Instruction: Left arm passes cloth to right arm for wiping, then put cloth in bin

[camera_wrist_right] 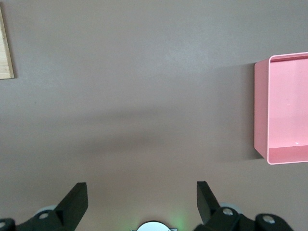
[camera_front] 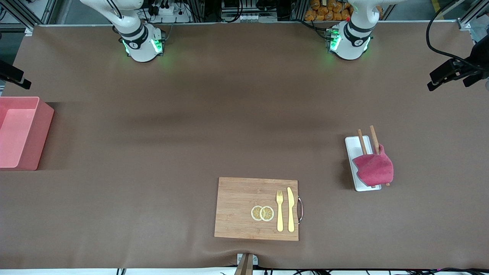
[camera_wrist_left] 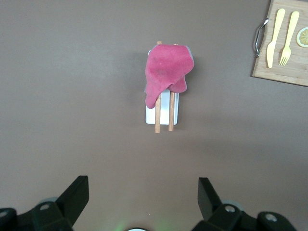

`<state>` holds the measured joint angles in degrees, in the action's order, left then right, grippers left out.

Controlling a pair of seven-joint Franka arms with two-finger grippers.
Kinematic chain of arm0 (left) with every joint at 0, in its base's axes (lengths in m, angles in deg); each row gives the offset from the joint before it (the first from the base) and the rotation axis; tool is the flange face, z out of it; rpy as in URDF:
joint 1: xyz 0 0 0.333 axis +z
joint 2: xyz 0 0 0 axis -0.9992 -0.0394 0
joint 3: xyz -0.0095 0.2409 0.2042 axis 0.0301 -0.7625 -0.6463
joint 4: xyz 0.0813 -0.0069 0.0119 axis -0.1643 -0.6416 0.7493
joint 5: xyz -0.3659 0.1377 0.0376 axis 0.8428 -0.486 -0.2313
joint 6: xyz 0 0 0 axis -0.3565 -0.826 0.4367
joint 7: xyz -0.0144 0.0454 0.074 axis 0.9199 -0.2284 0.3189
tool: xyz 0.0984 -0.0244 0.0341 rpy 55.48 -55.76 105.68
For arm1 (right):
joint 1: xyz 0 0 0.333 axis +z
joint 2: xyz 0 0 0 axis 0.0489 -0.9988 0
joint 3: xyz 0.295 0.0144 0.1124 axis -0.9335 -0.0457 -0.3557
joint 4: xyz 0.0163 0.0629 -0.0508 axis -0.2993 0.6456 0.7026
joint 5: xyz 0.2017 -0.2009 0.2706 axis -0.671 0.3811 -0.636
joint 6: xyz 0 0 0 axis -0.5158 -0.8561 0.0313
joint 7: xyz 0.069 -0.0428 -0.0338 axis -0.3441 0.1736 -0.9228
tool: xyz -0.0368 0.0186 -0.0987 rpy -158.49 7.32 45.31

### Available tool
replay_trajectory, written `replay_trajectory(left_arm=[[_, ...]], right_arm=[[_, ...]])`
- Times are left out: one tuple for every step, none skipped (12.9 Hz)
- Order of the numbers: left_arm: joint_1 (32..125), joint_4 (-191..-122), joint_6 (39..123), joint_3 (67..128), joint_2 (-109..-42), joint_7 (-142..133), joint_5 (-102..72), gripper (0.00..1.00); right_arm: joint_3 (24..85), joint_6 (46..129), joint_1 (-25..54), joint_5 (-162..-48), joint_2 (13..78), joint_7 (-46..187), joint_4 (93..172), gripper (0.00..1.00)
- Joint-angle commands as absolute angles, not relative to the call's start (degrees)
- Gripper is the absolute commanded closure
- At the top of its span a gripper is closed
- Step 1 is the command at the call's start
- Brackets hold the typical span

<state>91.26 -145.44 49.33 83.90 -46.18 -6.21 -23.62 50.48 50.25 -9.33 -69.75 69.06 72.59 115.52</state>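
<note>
The raspberry-red cloth [camera_front: 374,168] lies crumpled over a white tray [camera_front: 353,147] and two wooden chopsticks [camera_front: 374,138] toward the left arm's end of the table; it also shows in the left wrist view [camera_wrist_left: 166,70]. The pink bin [camera_front: 19,131] stands at the right arm's end of the table; it also shows in the right wrist view [camera_wrist_right: 284,108] and looks empty. My left gripper [camera_wrist_left: 143,192] is open and empty, high over bare table. My right gripper [camera_wrist_right: 142,195] is open and empty, high over bare table. Both hands show in the front view.
A wooden board [camera_front: 256,208] with a metal handle lies near the front edge; on it are two lemon slices [camera_front: 262,213], a yellow fork [camera_front: 279,210] and a yellow knife [camera_front: 290,209]. My grippers hang at the table's ends.
</note>
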Motion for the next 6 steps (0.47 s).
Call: replay_trajectory(left_arm=[[91.1,-145.5,48.1,84.3,-45.6,-5.4,-23.7,0.00],[91.1,-145.6,47.2,84.3,-45.6,-5.4,-23.7,0.00],[91.1,-145.6,47.0,84.3,-45.7,-5.4,-23.7,0.00],[91.1,-145.6,47.0,84.3,-45.8,-5.4,-23.6,0.00],[91.1,-145.6,47.1,84.3,-45.9,-5.4,-23.7,0.00],[90.9,-145.7,47.1,84.3,-45.9,-5.4,-23.7,0.00]], right_arm=[[49.9,50.2,-9.5,-70.5,68.5,72.7,115.6,0.00],[49.9,50.2,-9.0,-70.0,68.2,72.6,115.6,0.00],[50.0,50.3,-9.0,-69.9,67.9,72.6,115.6,0.00],[50.0,50.4,-9.0,-69.9,67.5,72.6,115.6,0.00],[49.9,50.6,-9.3,-70.4,67.0,72.5,115.6,0.00],[49.9,50.6,-9.1,-70.5,66.0,72.5,115.5,0.00]])
